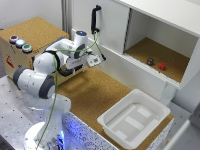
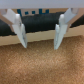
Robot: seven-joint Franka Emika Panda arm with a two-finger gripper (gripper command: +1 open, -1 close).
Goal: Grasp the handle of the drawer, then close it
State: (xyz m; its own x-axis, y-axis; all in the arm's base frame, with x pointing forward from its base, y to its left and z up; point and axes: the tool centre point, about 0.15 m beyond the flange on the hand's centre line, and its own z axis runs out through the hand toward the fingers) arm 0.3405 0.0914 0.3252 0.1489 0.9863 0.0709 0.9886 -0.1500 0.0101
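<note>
One arm, one gripper [image 1: 101,58]: in the wrist view we see both fingers [image 2: 20,31] spread wide with nothing between them, over the cork worktop [image 1: 95,95]. Beyond it in the exterior view, the handle [image 1: 95,19] sits above the gripper, long axis upright, on the sliding door. They're apart, no contact yet. We judge the next move is toward the drawer's handle.
</note>
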